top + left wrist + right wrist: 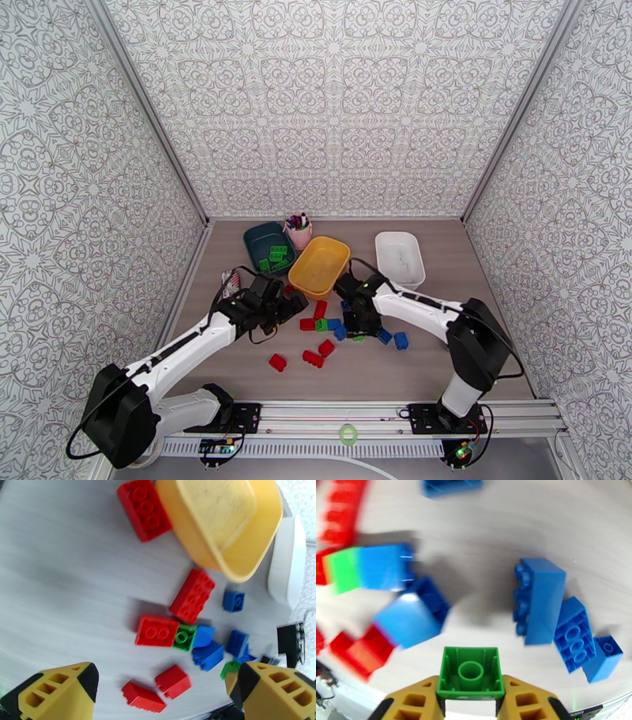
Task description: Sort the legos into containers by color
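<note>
The sorting is at an early stage; judging by where things lie, only green has been started. The teal tray (pixel 254 239) at the back left holds a few green pieces (pixel 276 255), while the yellow tray (pixel 320 264) beside it and the white tray (pixel 399 256) further right look bare inside.

The right hand (pixel 470 701) has its fingers closed tight on a green brick (pixel 470 671), gripped by its two sides with the hollow underside facing the wrist camera; whether the brick is clear of the worktop (pixel 442 367) I cannot tell. From above, this hand sits low over the scatter in front of the yellow tray, well apart from the teal tray where the brick presumably belongs.

The left hand (pixel 164 679) is spread as wide as it goes and holds nothing; it hangs over the left side of the pile, red pieces below it.

What is left is most of the job. The red bricks (pixel 314 359) lie loose on the worktop, some near the yellow tray and some nearer the arms; the blue bricks (pixel 401 341) lie in a cluster by the right hand. A second green brick (pixel 181 638) sits wedged between a red one and a blue one, touching both, and may need working free. Red and blue have no tray claimed so far
</note>
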`<state>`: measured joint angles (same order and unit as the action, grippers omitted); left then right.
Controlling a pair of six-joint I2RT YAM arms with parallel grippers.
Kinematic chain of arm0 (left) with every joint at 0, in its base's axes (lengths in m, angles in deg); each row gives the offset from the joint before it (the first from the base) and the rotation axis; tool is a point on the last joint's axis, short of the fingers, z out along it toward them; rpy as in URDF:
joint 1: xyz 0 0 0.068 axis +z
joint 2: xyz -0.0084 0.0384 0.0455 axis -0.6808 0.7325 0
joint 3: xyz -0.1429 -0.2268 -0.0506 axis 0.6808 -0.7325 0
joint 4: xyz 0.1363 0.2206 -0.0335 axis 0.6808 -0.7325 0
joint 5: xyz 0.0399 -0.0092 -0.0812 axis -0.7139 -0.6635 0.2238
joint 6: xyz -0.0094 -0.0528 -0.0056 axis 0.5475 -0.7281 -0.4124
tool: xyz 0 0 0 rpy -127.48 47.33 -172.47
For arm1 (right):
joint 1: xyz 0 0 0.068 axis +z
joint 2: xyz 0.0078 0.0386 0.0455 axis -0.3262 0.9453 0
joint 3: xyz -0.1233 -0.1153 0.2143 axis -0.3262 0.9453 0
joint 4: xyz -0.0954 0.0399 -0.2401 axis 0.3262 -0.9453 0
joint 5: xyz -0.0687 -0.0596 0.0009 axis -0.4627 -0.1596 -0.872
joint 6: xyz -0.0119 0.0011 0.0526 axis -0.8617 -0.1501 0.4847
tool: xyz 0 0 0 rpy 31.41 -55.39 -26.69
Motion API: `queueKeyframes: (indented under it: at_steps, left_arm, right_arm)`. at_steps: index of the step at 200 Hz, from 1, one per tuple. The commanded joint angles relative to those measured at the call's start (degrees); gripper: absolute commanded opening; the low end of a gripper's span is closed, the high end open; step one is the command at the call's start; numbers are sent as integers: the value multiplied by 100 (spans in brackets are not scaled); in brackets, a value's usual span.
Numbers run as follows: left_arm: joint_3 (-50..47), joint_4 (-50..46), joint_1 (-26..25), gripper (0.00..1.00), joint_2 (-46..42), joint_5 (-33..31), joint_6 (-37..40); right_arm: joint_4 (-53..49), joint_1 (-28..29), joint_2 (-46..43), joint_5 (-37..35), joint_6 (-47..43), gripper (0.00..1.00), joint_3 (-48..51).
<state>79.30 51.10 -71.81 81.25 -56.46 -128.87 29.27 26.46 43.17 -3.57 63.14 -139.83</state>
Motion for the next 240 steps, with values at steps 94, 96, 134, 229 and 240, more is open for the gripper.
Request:
queueKeyframes:
  at_steps: [94, 96, 134, 229, 240]
  left_arm:
    - [675, 3262, 2308, 99, 1263, 2130, -1375]
    - [687, 3270, 2341, 99, 1285, 2129, -1384]
    - [1017, 2464, 2776, 99, 1279, 1618, -1244]
    - [1036, 1447, 2939, 99, 729, 1475, -601]
    - [1003, 1315, 2960, 99, 604, 1444, -501]
  right_arm:
    - [1676, -466, 1944, 2642, 684, 27, -3222]
    - [1734, -481, 2004, 2678, 730, 27, -3276]
    - [2951, -729, 2926, 3239, 1817, 28, -4120]
    - [3432, -875, 5547, 3847, 3337, 57, -7985]
    - [3576, -882, 5302, 3817, 3263, 59, -7584]
